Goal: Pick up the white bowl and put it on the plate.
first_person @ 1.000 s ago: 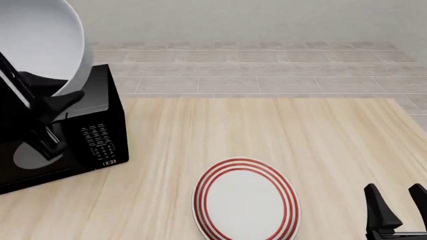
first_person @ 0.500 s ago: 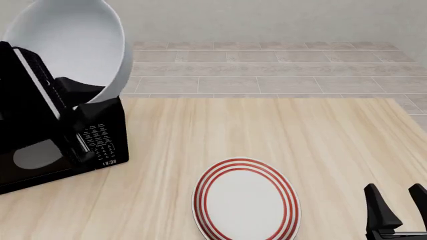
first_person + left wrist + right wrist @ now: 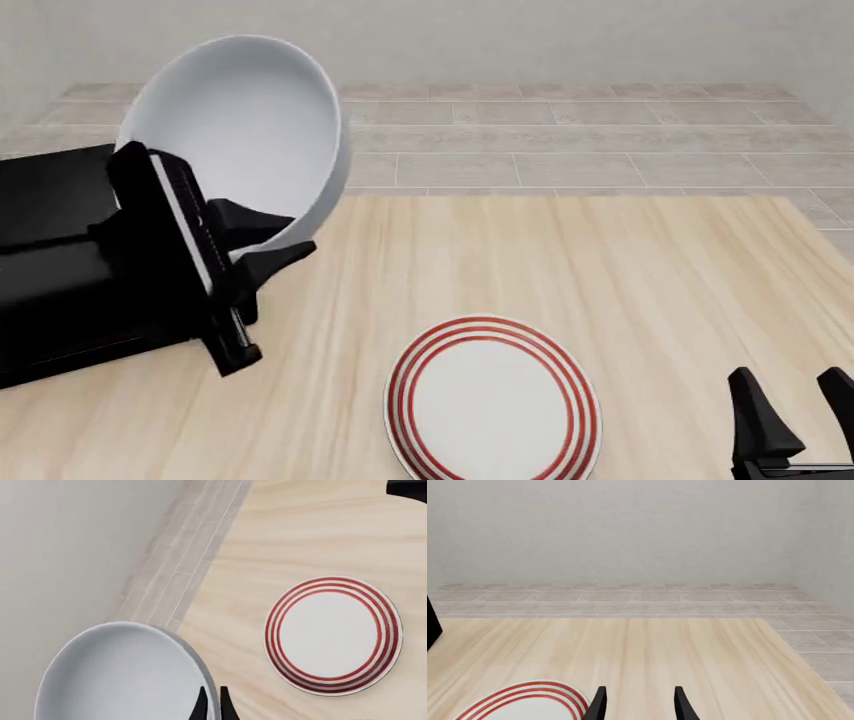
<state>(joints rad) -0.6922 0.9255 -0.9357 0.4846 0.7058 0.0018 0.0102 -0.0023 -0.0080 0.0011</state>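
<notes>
A: Fingertips first, then. What does the left gripper (image 3: 212, 707) have?

B: Its jaws pinch the rim of the white bowl (image 3: 247, 135), nearly shut on that thin wall. The bowl hangs in the air, tipped steeply on edge with its hollow facing the camera, above the table's (image 3: 561, 260) left part, beside the black microwave (image 3: 54, 260).

A: And the plate (image 3: 491, 400)?

B: Flat on the table, below the gripper and off toward the right arm's side, well apart from the bowl. In the left wrist view the plate (image 3: 333, 635) lies clear, with nothing on it.

A: So the carry goes rightward and down?

B: I judge so, and the bowl must be levelled on the way.

A: The left arm's pose?

B: Raised, wrist rolled, so the bowl's rim stands nearly upright.

A: The right gripper (image 3: 793, 415)?

B: Nearer the plate, but idle, fingers parted and holding nothing, just beyond the plate's right edge.
</notes>
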